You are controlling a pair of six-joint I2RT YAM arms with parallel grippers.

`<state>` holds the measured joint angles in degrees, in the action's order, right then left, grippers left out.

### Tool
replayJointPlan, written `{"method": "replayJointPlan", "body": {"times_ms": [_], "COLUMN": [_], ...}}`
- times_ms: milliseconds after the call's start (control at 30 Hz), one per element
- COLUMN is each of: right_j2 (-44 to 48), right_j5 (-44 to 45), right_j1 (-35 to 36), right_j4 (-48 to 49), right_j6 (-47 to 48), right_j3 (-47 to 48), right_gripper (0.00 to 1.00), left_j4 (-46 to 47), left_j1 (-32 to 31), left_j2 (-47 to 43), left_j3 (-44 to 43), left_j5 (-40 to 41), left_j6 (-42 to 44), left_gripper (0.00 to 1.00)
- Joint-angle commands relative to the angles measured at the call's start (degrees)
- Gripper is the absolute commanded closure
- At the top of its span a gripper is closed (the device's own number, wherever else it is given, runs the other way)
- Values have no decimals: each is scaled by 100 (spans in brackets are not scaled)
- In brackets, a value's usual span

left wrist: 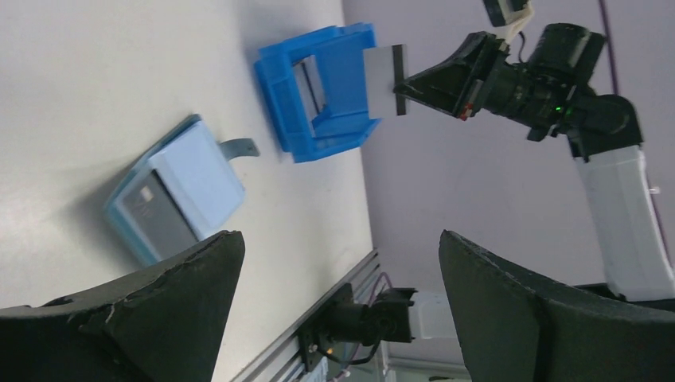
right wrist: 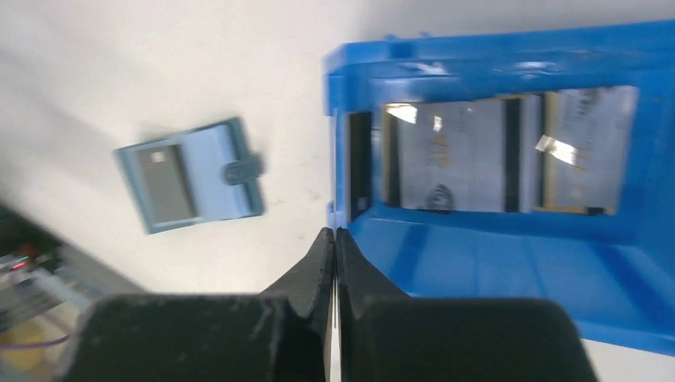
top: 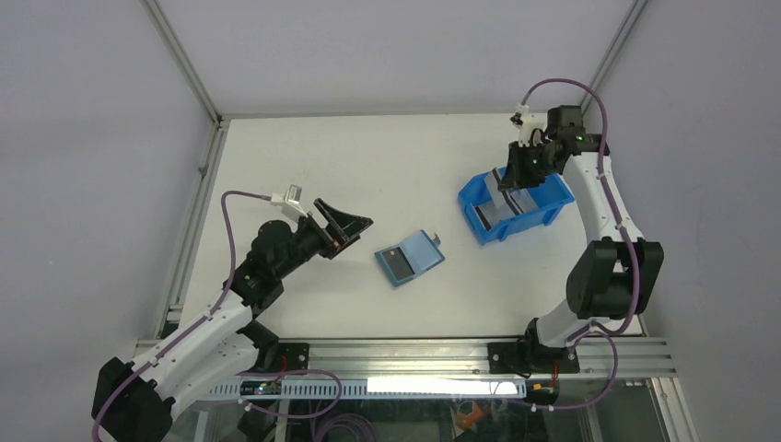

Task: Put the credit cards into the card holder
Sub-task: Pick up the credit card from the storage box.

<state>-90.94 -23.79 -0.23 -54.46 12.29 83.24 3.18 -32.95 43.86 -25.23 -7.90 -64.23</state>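
The teal-blue card holder [top: 410, 258] lies open on the table, with one grey card [top: 398, 265] lying in its left half. It also shows in the left wrist view [left wrist: 183, 191] and the right wrist view [right wrist: 191, 175]. My right gripper [right wrist: 335, 232] is shut on a silvery credit card [left wrist: 386, 76] with a dark stripe, held above the blue bin [top: 516, 207]. More credit cards [right wrist: 454, 155] lie in the bin. My left gripper [top: 343, 219] is open and empty, raised to the left of the card holder.
The bright-blue plastic bin [right wrist: 493, 56] stands at the right of the table, under my right gripper [top: 518, 168]. Metal frame rails run along the table's left and near edges.
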Motion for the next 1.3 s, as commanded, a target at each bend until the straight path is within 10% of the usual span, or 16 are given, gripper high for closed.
{"method": "replayJointPlan", "body": {"times_ms": [0,333,1067,1167,1267], "right_j2": [398,217,720,681,633], "right_j5": [-2046,-4915,-5629,-5662,-5663], "right_j1": [-82,13,1316,1453,1507], "right_j4": [-93,603,1559,1548,1556], "right_j6": [-469,-2688,-2876,-2830,-2791], "right_j3": [97,-347,-1140,-1131,-1118], "right_gripper": [100,100,100,100,100], "left_j4": [1519,2572,3031,3086,3257], "left_j1": [-71,-372,-725,-755,-761], "left_j2": [171,997,3127,3274,3454], "left_j3": [-268,-564,-1838,-1998,-2126], "left_j5": [-317,88,-1339,-1533,-1814], "left_j6": [-296,-1206,-1347,-1353,-1400], "left_gripper": [3,10,35,49,90]}}
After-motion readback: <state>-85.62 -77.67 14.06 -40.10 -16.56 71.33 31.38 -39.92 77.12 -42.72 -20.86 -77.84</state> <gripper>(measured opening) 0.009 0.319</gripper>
